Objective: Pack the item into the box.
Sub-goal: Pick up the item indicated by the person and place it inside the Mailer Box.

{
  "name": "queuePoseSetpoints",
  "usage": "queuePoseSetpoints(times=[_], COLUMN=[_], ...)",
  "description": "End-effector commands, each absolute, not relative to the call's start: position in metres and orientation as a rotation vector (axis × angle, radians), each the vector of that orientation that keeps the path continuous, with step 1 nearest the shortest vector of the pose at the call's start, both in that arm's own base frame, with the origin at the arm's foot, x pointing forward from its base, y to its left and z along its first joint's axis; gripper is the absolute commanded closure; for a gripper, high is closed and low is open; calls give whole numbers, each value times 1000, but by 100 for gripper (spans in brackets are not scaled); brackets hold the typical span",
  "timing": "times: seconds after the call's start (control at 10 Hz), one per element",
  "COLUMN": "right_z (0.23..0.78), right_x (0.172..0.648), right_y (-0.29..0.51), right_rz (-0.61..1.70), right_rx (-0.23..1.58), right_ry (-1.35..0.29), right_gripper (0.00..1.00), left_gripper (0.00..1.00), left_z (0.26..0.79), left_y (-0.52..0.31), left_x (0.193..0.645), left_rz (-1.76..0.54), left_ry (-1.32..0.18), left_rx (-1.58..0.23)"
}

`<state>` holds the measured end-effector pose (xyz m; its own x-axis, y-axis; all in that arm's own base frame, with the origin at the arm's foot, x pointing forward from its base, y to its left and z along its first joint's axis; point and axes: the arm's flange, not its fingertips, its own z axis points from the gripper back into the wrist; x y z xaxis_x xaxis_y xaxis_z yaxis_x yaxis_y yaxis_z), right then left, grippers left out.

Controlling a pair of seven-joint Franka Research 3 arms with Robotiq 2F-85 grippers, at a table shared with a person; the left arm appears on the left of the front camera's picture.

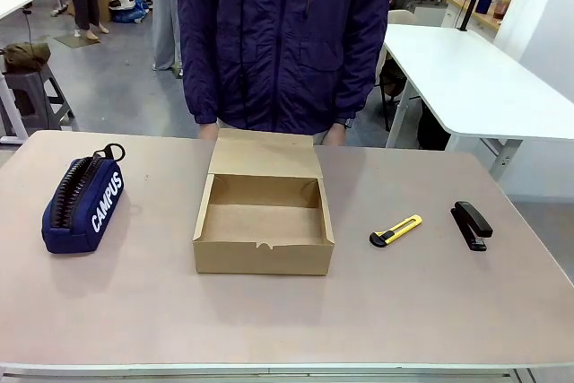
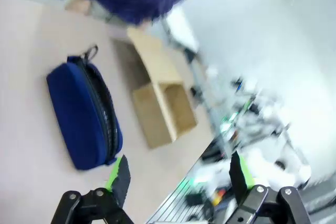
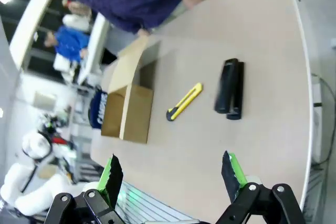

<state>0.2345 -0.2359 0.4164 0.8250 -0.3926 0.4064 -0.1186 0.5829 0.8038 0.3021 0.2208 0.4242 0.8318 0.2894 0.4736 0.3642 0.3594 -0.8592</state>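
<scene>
Pouch left of open box

Soft navy cloth pouch, faintly ribbed along its top; matt brown cardboard box; smooth, matt pale counter; glossy yellow plastic utility knife; shiny black stapler.

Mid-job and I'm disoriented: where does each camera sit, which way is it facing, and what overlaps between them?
Front view: fixed on the robot's side, facing across the table at the standing person; pouch left, box centre, yellow knife and stapler right.
Left wrist view: over the table's left side, rolled, looking past the open left fingers at pouch and box.
Right wrist view: over the right side, looking past the open right fingers at knife, stapler, box.
Shared: all three show the box and the person.
</scene>
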Motion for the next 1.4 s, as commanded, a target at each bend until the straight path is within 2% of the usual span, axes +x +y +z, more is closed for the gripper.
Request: queuePoseSetpoints(times=[0.0,0.2,0.3,0.4,1.3], right_z=[387,378,381,375,375], right_x=[249,248,250,235,235], right_y=[-247,-249,-246,-255,-255], right_rz=[-229,-251,-307,-308,-308], right_rx=[1105,1115,1021,1099,1099], right_ry=[-700,-723,-786,-695,-695], right_gripper=[0,0,0,0,0], left_gripper=[0,0,0,0,0], left_z=[409,403,404,397,397], left_y=[210,187,169,207,207], left_x=[325,330,338,328,328], left_rz=[69,120,131,145,145], left_ry=[-672,-653,-617,-647,-647], left_rx=[-1348,-1359,-1275,-1375,-1375])
